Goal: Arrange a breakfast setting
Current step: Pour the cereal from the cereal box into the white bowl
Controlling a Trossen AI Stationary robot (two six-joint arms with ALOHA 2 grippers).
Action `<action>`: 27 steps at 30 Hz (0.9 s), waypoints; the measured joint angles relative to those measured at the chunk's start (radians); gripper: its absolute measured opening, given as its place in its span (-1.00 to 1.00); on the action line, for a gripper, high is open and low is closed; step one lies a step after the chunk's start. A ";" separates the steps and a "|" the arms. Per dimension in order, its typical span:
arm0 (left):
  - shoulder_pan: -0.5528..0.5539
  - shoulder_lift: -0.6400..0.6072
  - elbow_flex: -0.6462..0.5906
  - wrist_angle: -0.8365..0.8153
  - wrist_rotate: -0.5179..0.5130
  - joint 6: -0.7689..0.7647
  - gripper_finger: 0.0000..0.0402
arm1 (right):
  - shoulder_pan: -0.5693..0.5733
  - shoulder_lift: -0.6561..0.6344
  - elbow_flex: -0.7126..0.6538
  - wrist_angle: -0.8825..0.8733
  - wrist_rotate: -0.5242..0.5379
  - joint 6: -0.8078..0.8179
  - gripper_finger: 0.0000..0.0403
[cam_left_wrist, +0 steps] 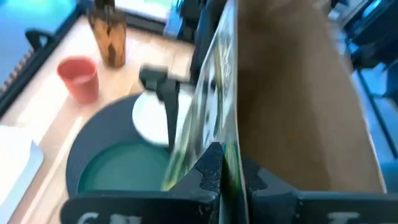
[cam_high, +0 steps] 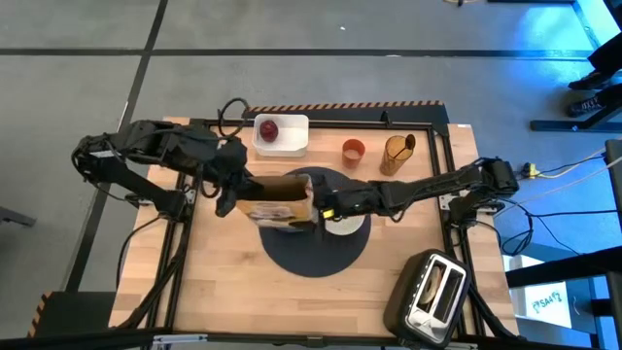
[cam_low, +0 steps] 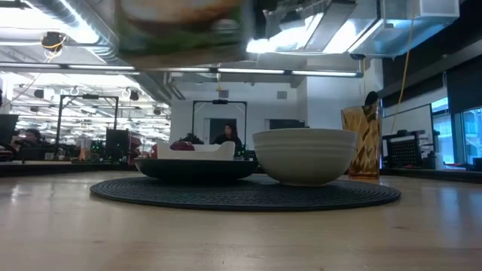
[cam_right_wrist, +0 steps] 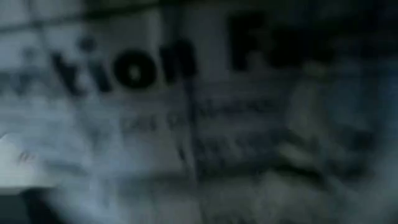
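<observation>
Cereal box point(cam_right_wrist: 186, 118) fills the right wrist view, pressed up close; blurred print reads only "tion" and a partial "F", rest illegible. From above, the box point(cam_high: 277, 199) hangs tilted over the dark round mat point(cam_high: 316, 255), open top facing up. Left gripper point(cam_high: 236, 197) is clamped on the box's open flap edge; left wrist view shows its fingers point(cam_left_wrist: 211, 171) pinched tight on the cardboard. Right gripper point(cam_high: 326, 207) sits at the box's 3 o'clock end; its jaws are parted. White bowl point(cam_low: 304, 155) on the mat's 3 o'clock side, teal plate point(cam_left_wrist: 124, 171) beside it at mat centre, under the box. Orange cup point(cam_high: 353, 151) off the mat at 12 o'clock. White tray point(cam_high: 282, 134) at 11 o'clock holds a red fruit point(cam_high: 267, 128). Amber-brown container point(cam_high: 397, 154) at 1 o'clock. Toaster point(cam_high: 432, 292) at 4 o'clock near the table point(cam_high: 224, 282) corner.
</observation>
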 joint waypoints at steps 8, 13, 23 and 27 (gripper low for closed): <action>0.001 -0.017 -0.001 0.011 -0.017 -0.022 -1.00 | -0.001 0.006 0.034 -0.064 0.009 0.001 -0.44; 0.000 -0.019 0.000 0.045 -0.029 -0.033 -0.95 | -0.017 0.004 0.033 -0.024 -0.057 0.024 -0.67; 0.001 -0.138 0.143 0.048 -0.155 0.032 -0.53 | -0.046 -0.108 0.030 0.006 -0.058 0.013 -0.67; -0.008 -0.209 0.139 -0.012 -0.187 0.044 -0.36 | -0.068 -0.181 0.030 0.043 -0.084 -0.012 -0.67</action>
